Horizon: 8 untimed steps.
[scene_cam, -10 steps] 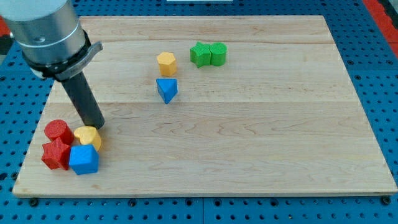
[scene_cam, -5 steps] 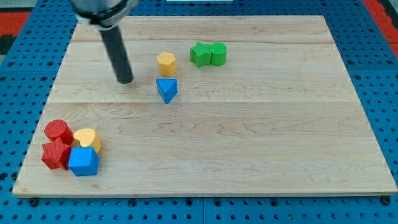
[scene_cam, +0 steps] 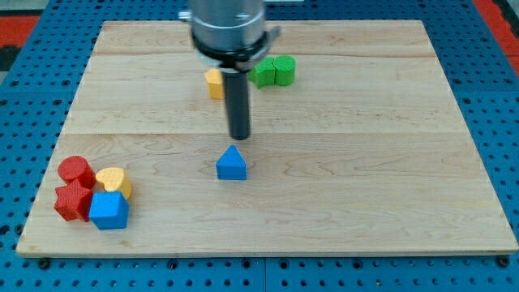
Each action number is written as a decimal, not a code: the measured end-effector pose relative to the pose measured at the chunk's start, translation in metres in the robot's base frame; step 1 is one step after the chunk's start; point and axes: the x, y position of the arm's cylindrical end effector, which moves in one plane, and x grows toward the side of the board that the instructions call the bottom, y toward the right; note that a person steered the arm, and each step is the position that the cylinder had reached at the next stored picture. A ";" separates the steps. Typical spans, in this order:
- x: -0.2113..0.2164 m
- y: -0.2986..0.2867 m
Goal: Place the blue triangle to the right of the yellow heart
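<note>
The blue triangle (scene_cam: 232, 164) lies near the middle of the board, a little left of centre. The yellow heart (scene_cam: 113, 180) sits at the view's bottom left, touching a blue cube (scene_cam: 109, 209) below it and red blocks to its left. My tip (scene_cam: 239, 135) stands just above the blue triangle in the view, a small gap apart from it. The rod rises from there toward the view's top.
Two red blocks (scene_cam: 75, 188) sit left of the heart at the board's bottom left. A yellow hexagonal block (scene_cam: 213, 83) is partly hidden behind the rod. Two green blocks (scene_cam: 272, 71) lie at the top centre, right of the rod.
My tip swept from the bottom left up and across to the right. The blue triangle has been pushed down the view, from beside the yellow hexagon to the board's middle.
</note>
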 end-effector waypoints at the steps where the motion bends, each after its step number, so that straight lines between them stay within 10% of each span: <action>1: 0.031 0.022; 3: 0.075 -0.083; 8: 0.082 -0.117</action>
